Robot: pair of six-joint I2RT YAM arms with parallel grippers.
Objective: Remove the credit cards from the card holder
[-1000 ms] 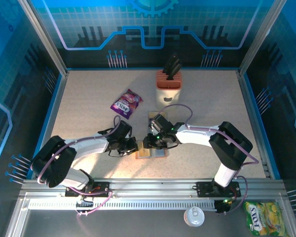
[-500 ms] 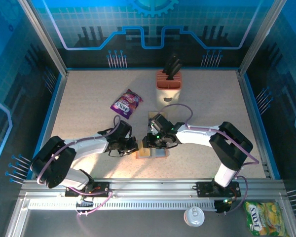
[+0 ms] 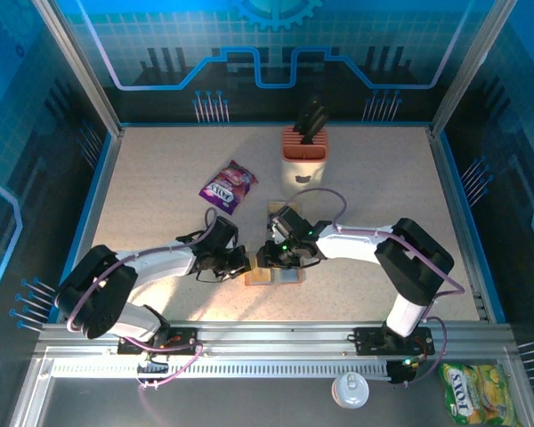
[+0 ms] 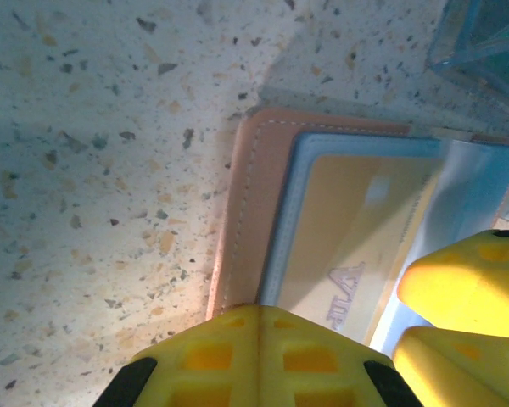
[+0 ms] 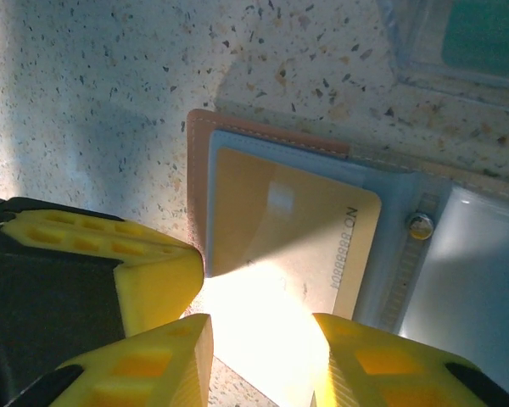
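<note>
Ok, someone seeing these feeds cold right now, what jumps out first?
The open card holder at the near centre of the table, crowded from both sides: the left claw is shut with its tips at the brown rim. In the right wrist view a tan credit card lies glaring in the pocket, the right claw open over its near end. The orange knife block stands far behind.

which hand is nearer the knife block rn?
Right, narrowly. The right hand is at the card holder's middle, below and left of the knife block; the left hand is at the holder's left edge, further left of the block.
</note>
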